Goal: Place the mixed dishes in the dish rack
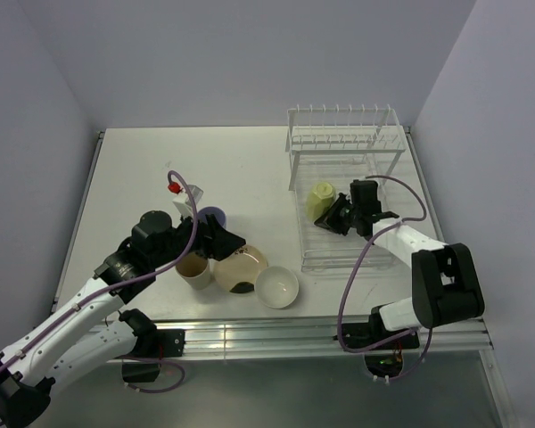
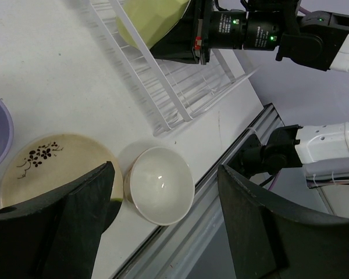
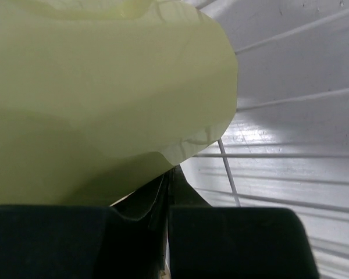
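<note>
While your right hand (image 1: 339, 215), fingers shut, touches the yellow-green mug (image 1: 322, 198) in the dish rack (image 1: 374, 143) at the desk's (image 1: 143, 169) 2 o'clock, your left hand (image 1: 227, 242) gapes over the plate (image 1: 241, 267), crowded by the bowl (image 1: 276, 286) at 4 o'clock, the tan tumbler (image 1: 194, 270) at 9 and the lavender tumbler (image 1: 213, 217) at 11.

We see the yellow-green mug (image 1: 322, 198) inside the wire rack (image 1: 343, 156); lavender tumbler (image 1: 214, 217), tan tumbler (image 1: 194, 270), floral plate (image 1: 241, 267) and white bowl (image 1: 276, 287) cluster outside.

Bowl (image 1: 276, 286) right of plate (image 1: 245, 263), perhaps touching
</note>
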